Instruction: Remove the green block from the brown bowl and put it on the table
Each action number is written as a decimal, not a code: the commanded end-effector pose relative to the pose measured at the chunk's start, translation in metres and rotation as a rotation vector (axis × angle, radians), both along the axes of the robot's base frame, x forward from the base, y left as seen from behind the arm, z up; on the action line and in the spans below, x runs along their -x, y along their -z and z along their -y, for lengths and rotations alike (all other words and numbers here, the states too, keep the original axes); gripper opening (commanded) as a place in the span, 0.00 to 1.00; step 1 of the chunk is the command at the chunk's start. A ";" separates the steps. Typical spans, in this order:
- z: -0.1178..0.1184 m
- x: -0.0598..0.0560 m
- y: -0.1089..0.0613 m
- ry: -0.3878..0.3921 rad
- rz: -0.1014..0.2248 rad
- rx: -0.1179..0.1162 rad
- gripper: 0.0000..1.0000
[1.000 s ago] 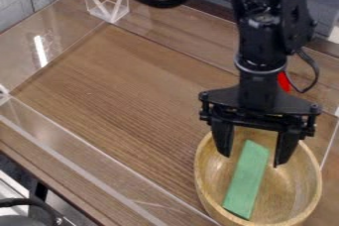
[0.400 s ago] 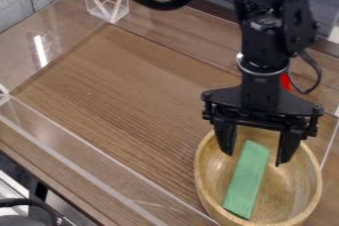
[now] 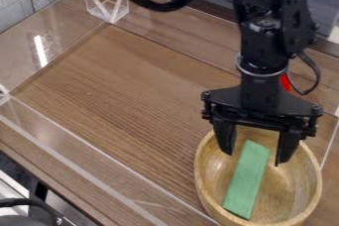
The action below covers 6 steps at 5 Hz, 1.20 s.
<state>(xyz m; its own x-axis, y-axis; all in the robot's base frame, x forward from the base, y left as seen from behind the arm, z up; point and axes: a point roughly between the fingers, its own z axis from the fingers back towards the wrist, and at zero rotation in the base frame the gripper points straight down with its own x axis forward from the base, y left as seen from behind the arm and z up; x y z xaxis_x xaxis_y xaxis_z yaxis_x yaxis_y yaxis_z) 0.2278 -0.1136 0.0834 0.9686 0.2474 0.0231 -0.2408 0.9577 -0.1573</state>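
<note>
**Pincer waits spread above the block, nothing lifted yet**

Almost nothing has changed in the last second: the arm has stayed in the same place, and the pincer (image 3: 260, 141) points straight down with its two fingers spread wide. It stands over the far part of the bowl (image 3: 209, 184), and the upper end of the green block (image 3: 245, 178) lies between the fingers, which do not pinch it yet. The block rests inside the bowl, tilted against the inner wall, so it is not yet removed. My judgement is that the grasp is only prepared: the pincer must still go lower and close before any lift.

The bowl sits near the front right corner of the bench (image 3: 133, 81). Clear walls (image 3: 59, 42) run along the edges. The wide wooden surface to the left of the bowl is free, so I see nothing in the way of putting the block down there. Only the thick rim of the bowl is close to the fingers and could be touched.
</note>
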 end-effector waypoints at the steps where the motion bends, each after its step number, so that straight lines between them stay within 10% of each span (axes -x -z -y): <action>1: 0.001 -0.004 -0.010 -0.002 0.042 0.013 1.00; 6: 0.002 0.000 0.018 -0.018 0.001 -0.021 1.00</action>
<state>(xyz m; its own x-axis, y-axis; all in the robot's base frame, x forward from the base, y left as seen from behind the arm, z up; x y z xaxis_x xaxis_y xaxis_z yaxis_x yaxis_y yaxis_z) 0.2250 -0.1134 0.0585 0.9630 0.2693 0.0072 -0.2664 0.9560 -0.1226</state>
